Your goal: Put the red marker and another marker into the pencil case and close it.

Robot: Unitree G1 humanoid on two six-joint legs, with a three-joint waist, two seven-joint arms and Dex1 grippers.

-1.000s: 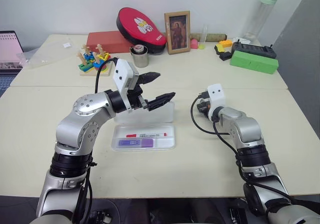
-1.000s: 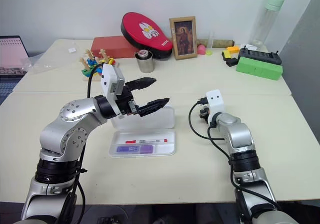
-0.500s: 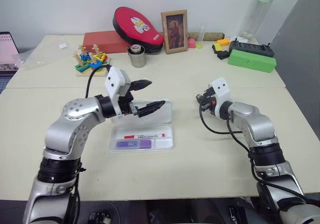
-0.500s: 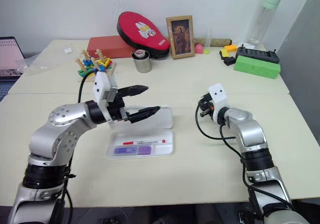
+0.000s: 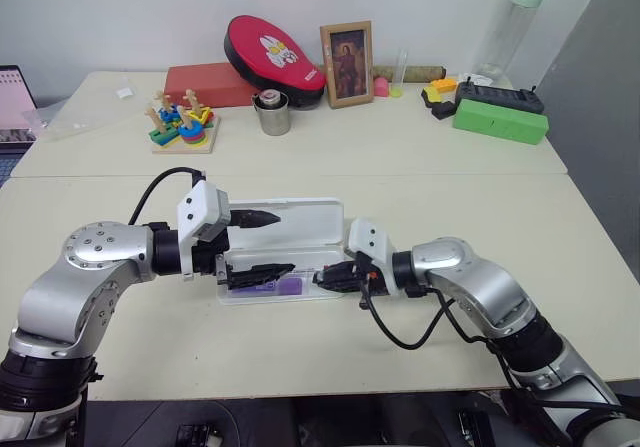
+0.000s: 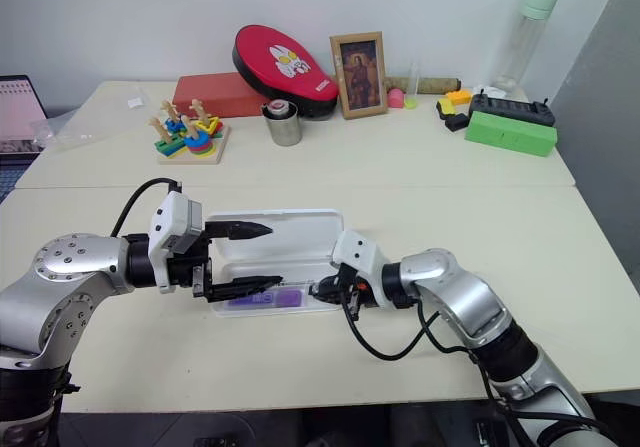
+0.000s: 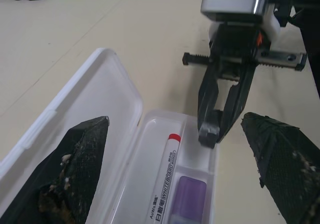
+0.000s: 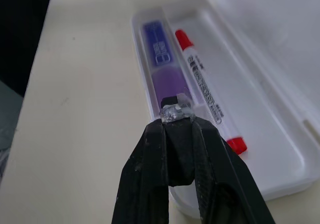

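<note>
Markers both lie in the tray of the flat white plastic pencil case with rounded corners (image 5: 300, 219), whose hinged lid stands open behind the tray. The slim white marker with a red cap and red end (image 8: 207, 91) runs along the tray's length; the short, thick purple marker (image 8: 165, 66) lies in the narrower compartment just beside it, on the side nearer to me.

My right gripper (image 8: 176, 113) comes in from the right at the case's right end, its two black fingers pressed nearly together, tips at the tray's end rim, just above the near end of the purple marker. I hold nothing in it that I can make out, though something small and glassy glints at the fingertips and I cannot tell what it is.

My left gripper (image 5: 262, 243) reaches in from the left with its fingers spread as wide as they go, empty. One finger hangs over the opened lid, the other low over the tray and the markers.
</note>
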